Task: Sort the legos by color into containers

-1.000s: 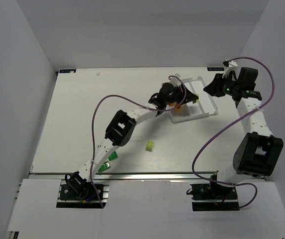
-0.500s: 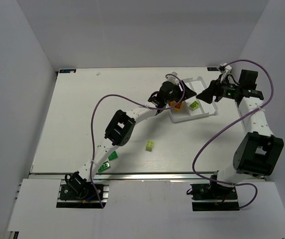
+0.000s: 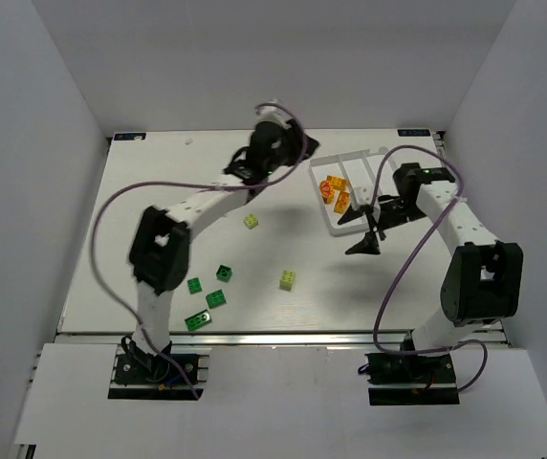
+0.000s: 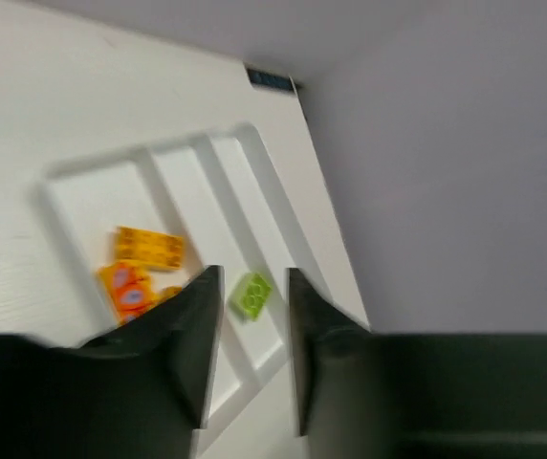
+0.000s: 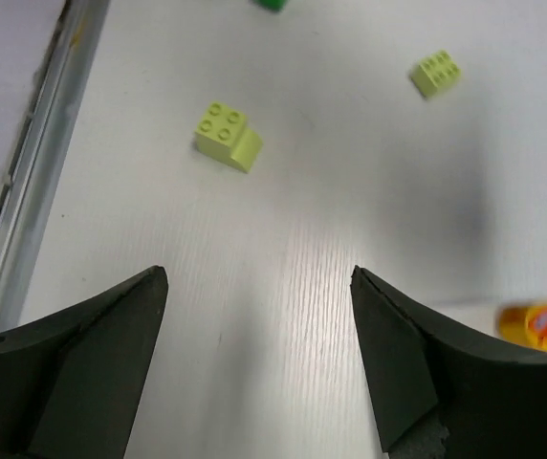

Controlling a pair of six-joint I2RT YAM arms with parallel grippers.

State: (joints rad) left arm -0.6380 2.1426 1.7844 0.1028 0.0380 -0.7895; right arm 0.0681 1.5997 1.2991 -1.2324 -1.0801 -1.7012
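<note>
Right claw (image 5: 257, 273) gapes wide, empty, hovering short of a loose yellow-green brick (image 5: 228, 135) on the table; left claw (image 4: 251, 273) is narrowly parted, empty, off to the left of the tray (image 4: 87, 201). Risk: an off-centre descent knocks that brick away. Only the left wrist view shows a sorted yellow-green brick (image 4: 251, 294) in the tray, a compartment apart from the orange bricks (image 4: 147, 249).

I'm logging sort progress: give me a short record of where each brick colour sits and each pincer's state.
tray: three compartments
orange bricks: together in one outer compartment
yellow-green brick: in the middle compartment
loose yellow-green bricks: two, on the table
dark green bricks: four, on the table
left pincer: open, empty
right pincer: open, empty
</note>
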